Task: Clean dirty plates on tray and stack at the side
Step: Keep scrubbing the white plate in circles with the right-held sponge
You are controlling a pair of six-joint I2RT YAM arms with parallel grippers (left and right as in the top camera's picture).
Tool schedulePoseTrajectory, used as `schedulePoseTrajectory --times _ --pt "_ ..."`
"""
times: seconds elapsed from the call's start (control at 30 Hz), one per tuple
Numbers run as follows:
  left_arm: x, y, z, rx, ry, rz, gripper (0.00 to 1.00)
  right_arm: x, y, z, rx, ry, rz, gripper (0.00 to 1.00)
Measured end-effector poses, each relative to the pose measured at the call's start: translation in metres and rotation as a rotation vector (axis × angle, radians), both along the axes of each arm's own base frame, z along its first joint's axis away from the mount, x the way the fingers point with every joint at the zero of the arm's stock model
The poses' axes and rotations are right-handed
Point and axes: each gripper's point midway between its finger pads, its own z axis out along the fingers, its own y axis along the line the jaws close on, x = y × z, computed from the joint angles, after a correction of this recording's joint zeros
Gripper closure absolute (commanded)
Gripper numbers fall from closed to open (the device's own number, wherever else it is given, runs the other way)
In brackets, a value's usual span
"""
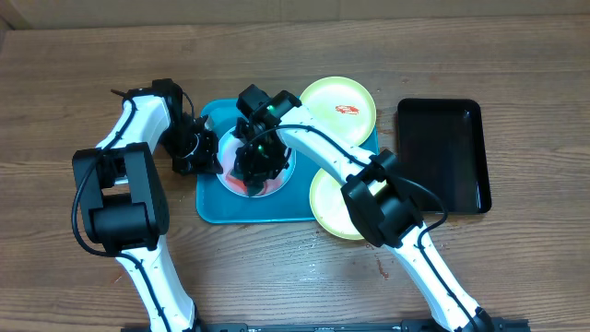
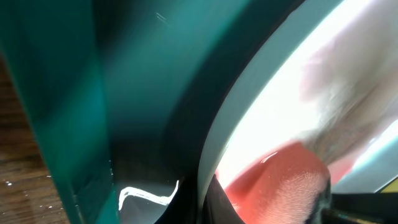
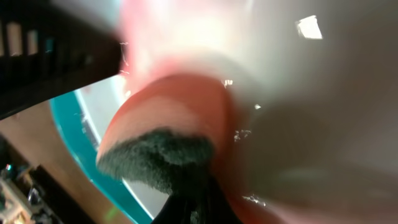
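blue plate [image 1: 286,175] centre hidden (right arm [image 1: 318,143] over it) | lower yellow-green plate [image 1: 324,207] covered at 3 o'clock | sponge [image 3: 161,149] blurred

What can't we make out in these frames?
- Overhead: centre of light blue plate hidden under right tool; leftover sauce unknown.
- Overhead: lower yellow-green plate half covered by right arm.
- Left wrist: blurred close-up; whether left tool pinches the plate rim unclear.
- Right wrist: blurred plate fills most of view, fingers only partly in view.

A brown wooden table [image 1: 525,277] with clear grain fills the overhead view. A paler strip [image 1: 295,6] runs along its far edge. The light is soft, with few glints.
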Motion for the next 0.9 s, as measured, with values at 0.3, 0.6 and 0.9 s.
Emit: schedulePoseTrajectory --times 0.3,0.6,0.9 --pt "0.001 -0.006 0.0 -0.011 -0.007 -0.009 0.96 0.039 -0.051 0.001 -0.313 -0.192 -0.192 0.96" --pt "0.002 -0.007 0.001 -0.017 -0.009 -0.007 0.96 0.101 -0.084 0.008 -0.494 -0.519 -0.33 0.96" --pt "0.002 -0.003 0.0 -0.009 -0.005 0.001 0.96 0.113 -0.036 0.005 -0.231 -0.495 -0.258 0.96"
